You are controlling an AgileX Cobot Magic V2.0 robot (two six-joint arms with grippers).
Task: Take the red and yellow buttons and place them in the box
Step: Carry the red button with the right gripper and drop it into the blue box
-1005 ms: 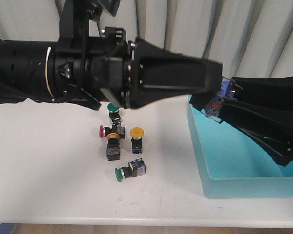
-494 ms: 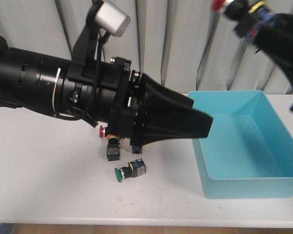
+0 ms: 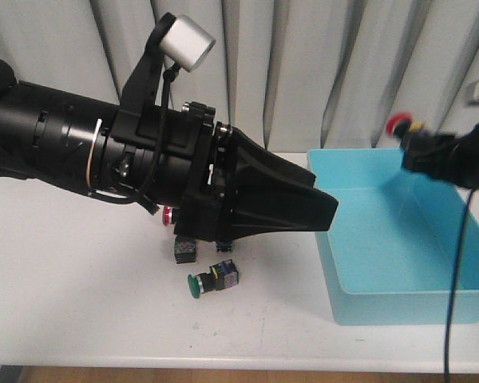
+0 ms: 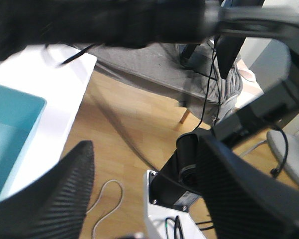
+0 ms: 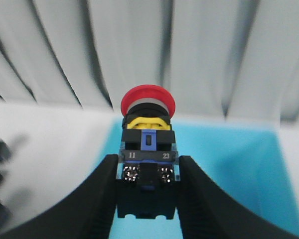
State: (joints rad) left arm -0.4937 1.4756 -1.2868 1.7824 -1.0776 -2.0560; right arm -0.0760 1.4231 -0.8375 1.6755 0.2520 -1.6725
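Counting buttons in the front view: one red button (image 3: 398, 123) is held aloft in the right gripper (image 3: 419, 148); a second red cap (image 3: 168, 215) peeks out beside the left arm (image 3: 104, 152); one green button (image 3: 211, 279) lies on its side on the table (image 3: 72, 287); one dark switch body (image 3: 184, 250) sits just behind it, its cap colour hidden; another body is mostly covered by the arm; one box (image 3: 399, 319) stands at the table's right side.

Half a second ago the right gripper held the red button high near the upper edge of the view, above the box's back; now it is lower, over the box's far right corner, well clear of the floor of the box. The left arm sits almost as it did; the table buttons have not shifted.

From the right wrist, the gripper (image 5: 147, 169) pinches the button (image 5: 147, 149) by its black body, cap outward, with the box (image 5: 239, 164) beneath. The left gripper (image 4: 139, 199) is spread wide with nothing between its fingers (image 4: 55, 194).

Inside, the box is bare blue; its near wall stands close to the table's front edge; white surface lies open to the left of the buttons.
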